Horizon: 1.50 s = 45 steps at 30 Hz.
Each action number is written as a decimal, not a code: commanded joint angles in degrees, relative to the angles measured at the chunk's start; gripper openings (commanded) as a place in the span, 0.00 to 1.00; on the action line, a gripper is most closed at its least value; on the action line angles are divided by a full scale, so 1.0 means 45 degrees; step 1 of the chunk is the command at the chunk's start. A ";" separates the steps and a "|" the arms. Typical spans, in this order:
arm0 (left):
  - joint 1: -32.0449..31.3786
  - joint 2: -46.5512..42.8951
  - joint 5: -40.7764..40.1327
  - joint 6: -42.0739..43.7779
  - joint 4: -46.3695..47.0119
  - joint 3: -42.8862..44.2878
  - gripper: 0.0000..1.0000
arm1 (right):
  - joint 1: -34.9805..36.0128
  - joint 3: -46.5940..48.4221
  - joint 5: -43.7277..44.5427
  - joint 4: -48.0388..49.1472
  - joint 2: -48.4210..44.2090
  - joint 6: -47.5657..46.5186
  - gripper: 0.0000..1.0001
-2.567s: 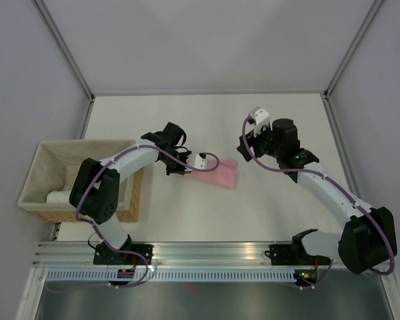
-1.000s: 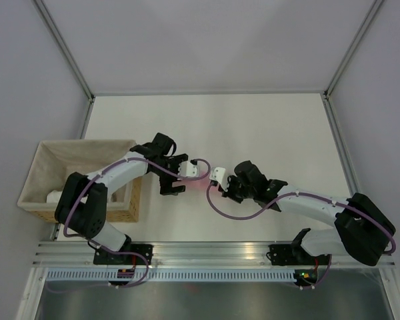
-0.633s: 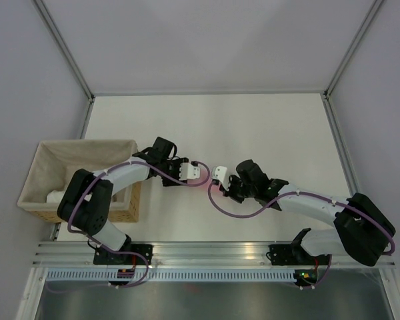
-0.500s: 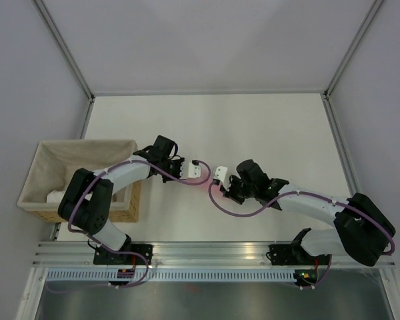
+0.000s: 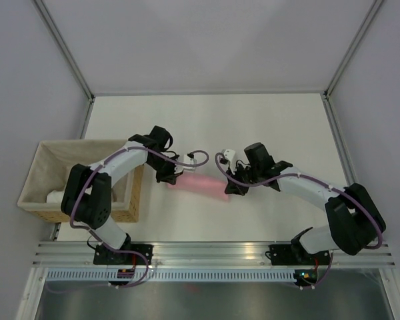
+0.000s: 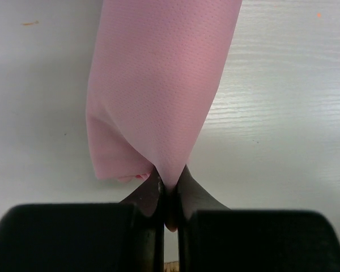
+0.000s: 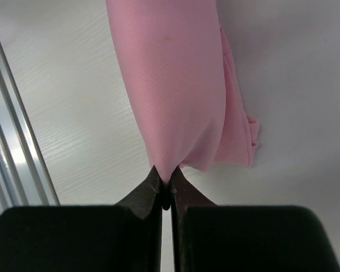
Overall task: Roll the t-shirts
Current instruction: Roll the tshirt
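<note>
Pink t-shirt [image 5: 200, 183] folded into a long narrow strip, gripped at both ends.

Stretched left to right over the middle of the table [image 5: 267, 120], closer to the near edge than the far one, sloping slightly toward the near edge at the right end; resting on the surface or lifted just off it, hard to tell. Left end pinched by the left gripper [image 6: 169, 182], jaws closed tight on a fold of fabric. Right end pinched the same way by the right gripper [image 7: 165, 182], jaws pressed together on the cloth. Loose folded layers showing beside the strip at each end. Wicker basket [image 5: 87, 142] at the left edge, cloth-lined, well apart from the shirt, a white roll [image 5: 57, 197] inside.
</note>
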 commanded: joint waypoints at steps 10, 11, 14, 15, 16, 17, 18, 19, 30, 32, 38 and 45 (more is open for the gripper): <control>0.0976 0.2273 0.1142 -0.1231 -0.2187 0.2666 0.19 | -0.1833 0.0413 -0.3799 0.1296 0.2335 0.3069 0.04; 0.1034 0.2565 0.1180 -0.1620 -0.2207 0.2901 0.25 | -0.2067 0.0685 -0.3898 0.0927 0.2821 0.3031 0.04; 0.1269 0.2724 0.1667 -0.2032 -0.2188 0.3430 0.42 | -0.2400 0.0766 -0.4114 0.0611 0.3507 0.2758 0.03; 0.1289 0.2724 0.1823 -0.2150 -0.2188 0.3546 0.48 | -0.2478 0.0766 -0.4153 0.0630 0.3607 0.2738 0.03; 0.1289 0.2744 0.2173 -0.2267 -0.2149 0.3625 0.50 | -0.2498 0.0785 -0.4173 0.0630 0.3666 0.2776 0.03; 0.1289 0.2744 0.2331 -0.2713 -0.2033 0.3684 0.53 | -0.2518 0.0805 -0.4192 0.0766 0.3685 0.2854 0.03; 0.1289 0.2744 0.2449 -0.2969 -0.1896 0.3704 0.54 | -0.2518 0.0824 -0.4154 0.0844 0.3686 0.2893 0.03; 0.1289 0.2744 0.2527 -0.3551 -0.1721 0.3685 0.55 | -0.2518 0.0863 -0.4115 0.0845 0.3686 0.2913 0.03; 0.1289 0.3973 0.2684 -0.6681 -0.0040 0.4622 0.28 | -0.2674 0.1352 -0.3918 0.0376 0.3842 0.2698 0.04; 0.1289 0.4072 0.2704 -0.6858 -0.0059 0.4486 0.05 | -0.2713 0.1372 -0.3997 0.0357 0.3803 0.2776 0.04; 0.1347 0.3392 0.2333 -0.7034 -0.1132 0.3610 0.02 | -0.2713 0.0807 -0.4601 0.0473 0.3180 0.4002 0.00; 0.1601 0.2294 0.2724 -0.6467 -0.2442 0.2474 0.02 | -0.2714 -0.0054 -0.5286 0.0963 0.2552 0.5277 0.00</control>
